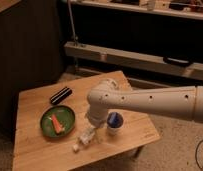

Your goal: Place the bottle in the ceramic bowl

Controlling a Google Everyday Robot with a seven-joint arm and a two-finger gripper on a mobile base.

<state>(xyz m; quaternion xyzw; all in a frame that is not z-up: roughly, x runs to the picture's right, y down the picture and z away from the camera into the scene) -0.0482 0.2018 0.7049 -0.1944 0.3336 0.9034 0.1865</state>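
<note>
Small slim white plastic bottle (85,136) lies on the wooden tabletop (40,152), near the shallow dark green ceramic bowl (44,121). It is probably light, stiff and slick, so grip mid-body. The end effector (93,126) hangs right over it; I cannot tell whether it is apart or clamped.

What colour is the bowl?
The bowl is dark green, camera view. The gripper is over the bottle.

- bottle (86,136): white, pale cap.
- bowl (68,116): dark green, holding an orange piece (56,123).
- case (61,95): black.
- cup (114,125): white, blue on top.
- table (35,150): light wood.
- gripper (93,127): white, low over the bottle.
</note>
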